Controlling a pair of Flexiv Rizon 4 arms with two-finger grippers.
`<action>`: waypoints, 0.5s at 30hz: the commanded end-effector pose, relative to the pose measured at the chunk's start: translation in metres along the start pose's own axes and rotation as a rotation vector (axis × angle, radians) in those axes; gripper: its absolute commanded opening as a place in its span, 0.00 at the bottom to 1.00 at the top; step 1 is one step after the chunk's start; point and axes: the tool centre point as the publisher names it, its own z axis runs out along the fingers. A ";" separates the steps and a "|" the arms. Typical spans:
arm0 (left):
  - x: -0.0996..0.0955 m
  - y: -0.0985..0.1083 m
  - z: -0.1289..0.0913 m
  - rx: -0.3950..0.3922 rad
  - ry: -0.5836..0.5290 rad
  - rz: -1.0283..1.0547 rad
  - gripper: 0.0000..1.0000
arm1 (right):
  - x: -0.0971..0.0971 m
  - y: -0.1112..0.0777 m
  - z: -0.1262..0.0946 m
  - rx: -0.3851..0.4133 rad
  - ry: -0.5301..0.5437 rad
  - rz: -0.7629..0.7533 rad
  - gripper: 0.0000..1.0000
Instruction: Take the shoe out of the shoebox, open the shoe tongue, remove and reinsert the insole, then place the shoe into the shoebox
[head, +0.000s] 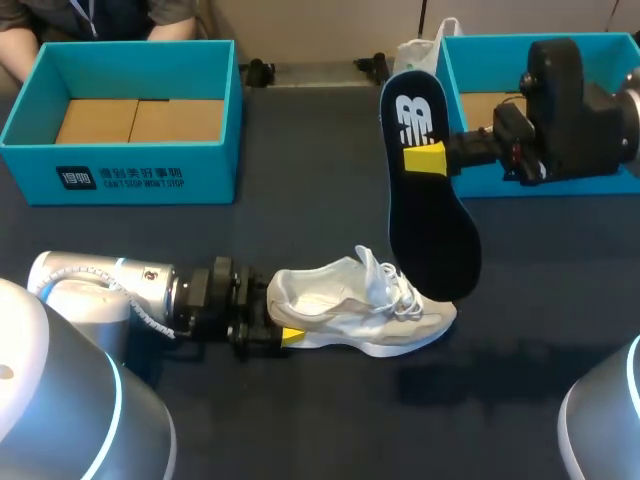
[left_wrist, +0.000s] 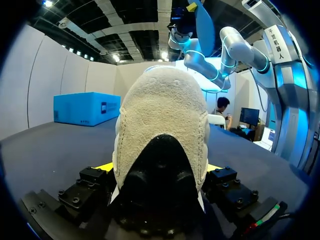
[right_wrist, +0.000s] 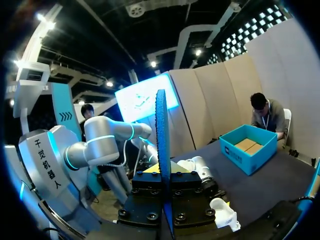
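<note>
A white shoe (head: 360, 310) lies on its sole in the middle of the dark table, toe pointing right. My left gripper (head: 278, 322) is at its heel, open, fingers standing wide either side of the heel (left_wrist: 162, 115), which fills the left wrist view. My right gripper (head: 425, 160) is shut on a black insole (head: 430, 230) and holds it upright on edge above the shoe's toe, its lower tip just over the laces. The right wrist view shows the insole (right_wrist: 161, 130) edge-on between the closed fingers of the right gripper (right_wrist: 162, 175).
An open blue shoebox (head: 120, 165) with a cardboard floor stands at the back left. A second blue box (head: 470, 70) stands at the back right, partly behind my right arm. A white bag (head: 420, 50) lies between them at the far edge.
</note>
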 end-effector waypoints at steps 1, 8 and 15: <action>0.000 0.000 -0.002 -0.010 -0.002 0.000 1.00 | -0.001 -0.001 0.002 0.000 0.000 0.000 0.00; 0.000 -0.003 -0.017 -0.023 -0.011 0.020 1.00 | -0.001 -0.001 0.002 0.000 0.000 0.000 0.00; 0.002 -0.004 -0.033 -0.073 -0.027 0.036 1.00 | -0.001 -0.001 0.002 0.000 0.000 0.000 0.00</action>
